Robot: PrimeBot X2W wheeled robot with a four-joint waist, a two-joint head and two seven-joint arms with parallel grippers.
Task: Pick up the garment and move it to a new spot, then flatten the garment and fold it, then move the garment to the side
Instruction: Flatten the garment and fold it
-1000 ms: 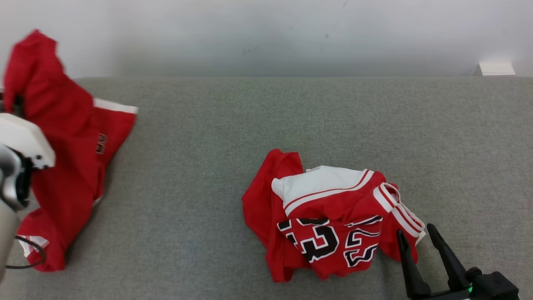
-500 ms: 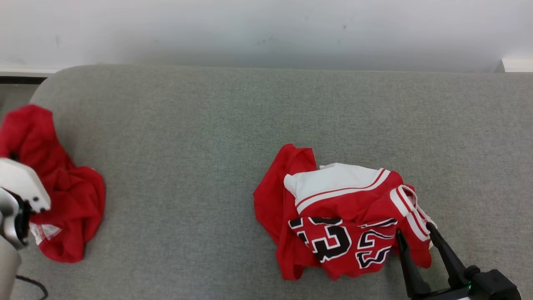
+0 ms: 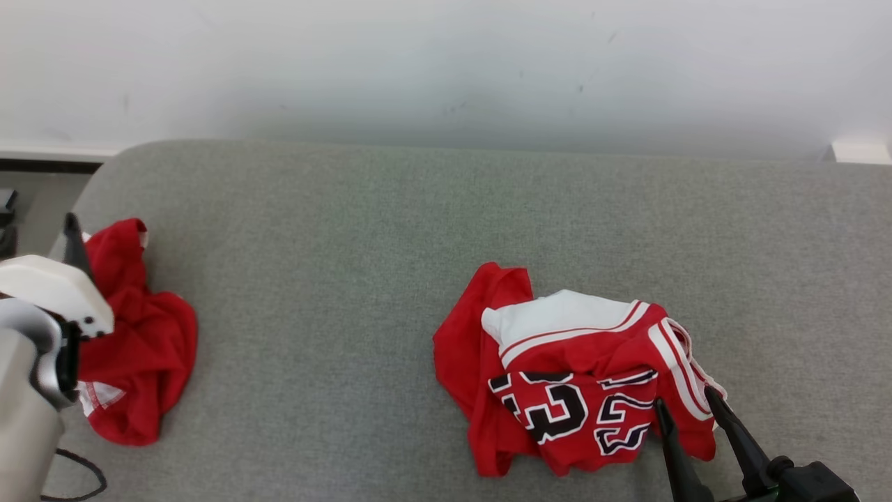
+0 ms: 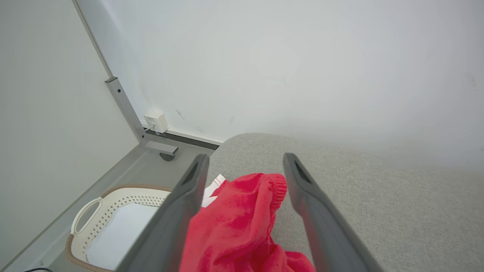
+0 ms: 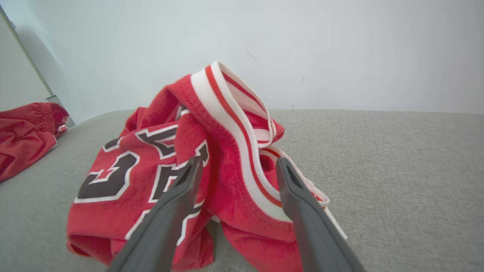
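Observation:
The garment, red with white trim, lies crumpled at the left end of the grey padded surface. My left gripper hovers over its far end. In the left wrist view, the left gripper is open, and the red garment bunches loosely between the spread fingers, unclamped. A second red jersey with white trim and black numbers lies heaped right of centre. My right gripper stands open at its near right edge. In the right wrist view, the right gripper straddles the jersey's striped band.
A white perforated basket stands on the floor beyond the surface's left end, beside a metal post. A pale wall runs along the back. Bare grey surface lies between the two heaps and to the jersey's right.
My left gripper has opened and released the red garment, which went from hanging stretched out to a low heap at the left end. The head camera has shifted. The right gripper stays open.

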